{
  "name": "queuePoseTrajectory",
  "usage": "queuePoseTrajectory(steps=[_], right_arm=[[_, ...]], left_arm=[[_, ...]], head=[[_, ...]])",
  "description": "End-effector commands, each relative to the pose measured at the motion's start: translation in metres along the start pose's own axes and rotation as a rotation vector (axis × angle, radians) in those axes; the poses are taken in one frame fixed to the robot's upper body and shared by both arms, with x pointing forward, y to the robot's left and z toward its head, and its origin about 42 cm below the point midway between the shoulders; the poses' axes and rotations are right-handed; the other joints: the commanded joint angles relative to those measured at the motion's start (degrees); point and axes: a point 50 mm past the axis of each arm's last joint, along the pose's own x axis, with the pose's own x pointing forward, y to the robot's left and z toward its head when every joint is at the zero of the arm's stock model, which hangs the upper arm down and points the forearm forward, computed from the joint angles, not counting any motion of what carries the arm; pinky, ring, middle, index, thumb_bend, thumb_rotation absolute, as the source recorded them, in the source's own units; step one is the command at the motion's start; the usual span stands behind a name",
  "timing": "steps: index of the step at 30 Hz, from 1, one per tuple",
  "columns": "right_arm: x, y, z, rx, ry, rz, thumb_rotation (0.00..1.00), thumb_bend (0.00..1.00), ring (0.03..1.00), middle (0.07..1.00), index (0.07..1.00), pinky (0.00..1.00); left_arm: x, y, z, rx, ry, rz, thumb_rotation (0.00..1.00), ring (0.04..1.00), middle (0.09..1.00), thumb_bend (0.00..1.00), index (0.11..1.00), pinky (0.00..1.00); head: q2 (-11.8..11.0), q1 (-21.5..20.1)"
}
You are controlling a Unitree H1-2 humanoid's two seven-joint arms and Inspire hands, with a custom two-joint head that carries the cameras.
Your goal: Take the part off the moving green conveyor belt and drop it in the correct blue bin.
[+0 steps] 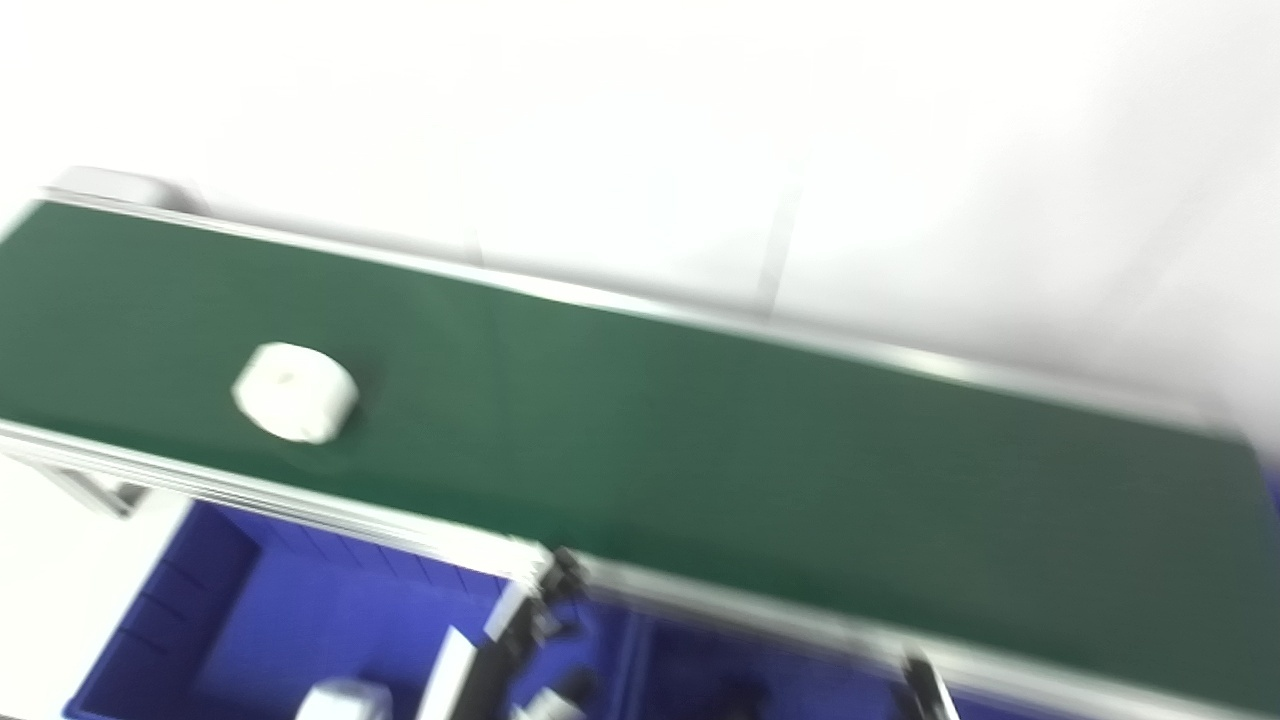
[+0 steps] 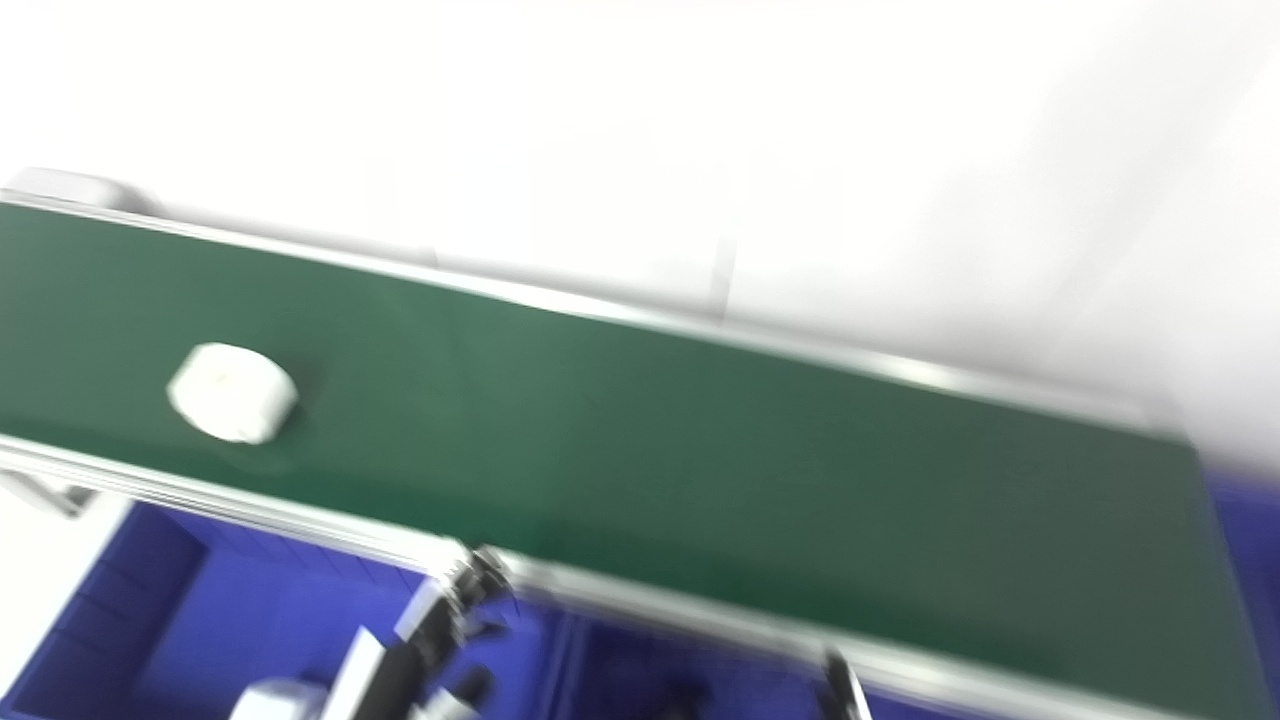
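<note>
While part (image 1: 296,391) rides belt (image 1: 700,440) | left robot hand (image 1: 520,625) blurred, grip unreadable | right unseen

You see the part (image 1: 296,392) lying on the conveyor belt (image 1: 700,430), toward its left end. The bins (image 1: 250,620) sit in front of the belt, below its near rail.

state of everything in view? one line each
white part: lying on the belt near its left end, nothing touching it
green belt: carries only that part; picture too blurred to see motion
left blue bin: under the belt's near edge, something pale at the bottom edge, too blurred to name
left hand: only a blurred piece shows by the belt's near rail, open or shut unclear
right hand: not clearly in view
</note>
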Motion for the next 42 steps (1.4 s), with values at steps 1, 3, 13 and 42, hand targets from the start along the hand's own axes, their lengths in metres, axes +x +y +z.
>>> queuePoseTrajectory(steps=[1,3,13,42], right_arm=[[-0.001,-0.01,0.005,-0.007,-0.06,-0.005,1.0,0.93,0.997,1.0,1.0,0.97],[-0.001,-0.015,0.003,-0.003,-0.051,-0.012,1.0,0.95,1.0,1.0,1.0,0.99],[0.003,-0.028,-0.004,0.002,-0.108,0.002,1.0,0.86,1.0,1.0,1.0,1.0],[0.015,-0.024,0.009,0.011,-0.089,-0.012,1.0,0.94,1.0,1.0,1.0,1.0]], left_arm=[[0.005,-0.007,0.008,-0.001,-0.072,0.026,0.81,0.832,0.869,0.63,0.873,0.66],[0.007,-0.013,0.007,-0.005,-0.069,0.024,0.81,0.819,0.856,0.64,0.858,0.64],[0.011,-0.025,0.008,-0.034,-0.058,0.028,0.81,0.797,0.832,0.65,0.819,0.58],[0.172,0.159,0.125,1.126,-0.44,-0.242,0.22,0.756,0.797,0.98,0.757,0.71]], head=[[-0.45,2.31],[-0.89,4.23],[-0.11,5.97],[3.8,5.04]])
